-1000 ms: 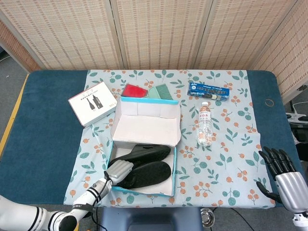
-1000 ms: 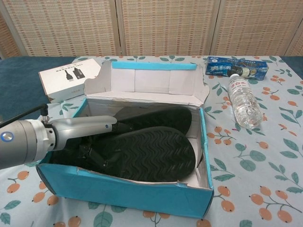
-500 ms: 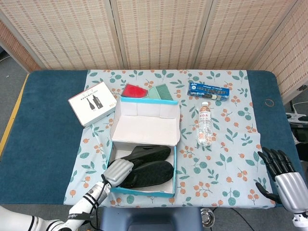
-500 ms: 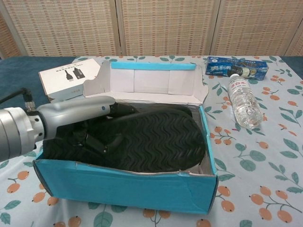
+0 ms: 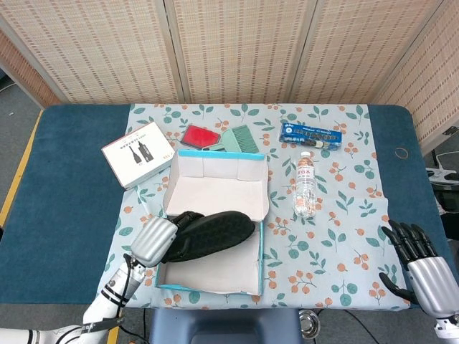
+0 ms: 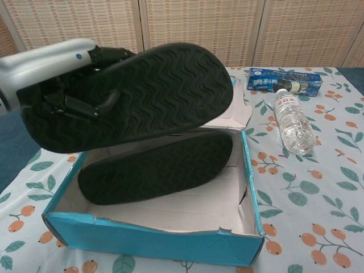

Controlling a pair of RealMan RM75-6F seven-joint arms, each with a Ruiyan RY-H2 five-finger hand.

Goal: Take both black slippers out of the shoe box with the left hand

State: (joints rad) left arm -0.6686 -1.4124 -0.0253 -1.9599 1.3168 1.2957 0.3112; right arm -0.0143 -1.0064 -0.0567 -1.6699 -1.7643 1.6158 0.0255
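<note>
Woven-reed screen panels behind, blue table (image 5: 64,215) w/ a leaf-and-berry print cloth (image 5: 337,236) over the middle. My left hand (image 5: 152,241) has its fingers wrapped on the heel end of one black slipper (image 6: 136,94) and holds it up above the shoe box (image 6: 153,242); a sec ago that slipper lay flat in the box under the hand, now it's lifted clear, sole toward the chest cam and filling the upper left of that view. In the head view it sits over the box's left-middle, toe pointing right. Second black slipper (image 6: 156,168) is in the box, sole up, lying diagonally across the floor, same spot as before as far as I can tell. Box itself looks shifted a bit vs earlier, and more bare cardboard floor shows in front now that the top slipper is up. Box lid flap stands open at the back. My right hand (image 5: 414,258) sits at the table's near right edge, fingers spread, nothing in it, not moved. Around the box nothing has changed: white product box (image 5: 137,154) to the left on the cloth edge, red dustpan (image 5: 199,135) and green brush (image 5: 242,138) just behind the lid, water bottle (image 5: 305,185) lying to the right, blue packet (image 5: 311,134) beyond the bottle toward the back.
</note>
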